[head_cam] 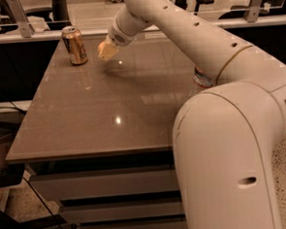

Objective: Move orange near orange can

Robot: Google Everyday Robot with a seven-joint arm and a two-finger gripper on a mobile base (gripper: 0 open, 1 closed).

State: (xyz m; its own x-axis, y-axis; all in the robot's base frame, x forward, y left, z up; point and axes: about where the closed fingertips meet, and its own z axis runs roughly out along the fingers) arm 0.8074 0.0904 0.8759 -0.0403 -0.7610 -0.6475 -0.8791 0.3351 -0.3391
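Pincer [107, 50] beside orange can [74, 45], near far edge of table [85, 125].

We count one can [74, 45], standing on one surface [85, 120]. We count one bottle [200, 79], mostly hidden behind the arm. There is one arm [187, 36], ending in one tool [107, 50], which hangs over the far part of the surface, just right of the can. An orange sits in the tool. Under the surface we count at least two drawer fronts [103, 182].
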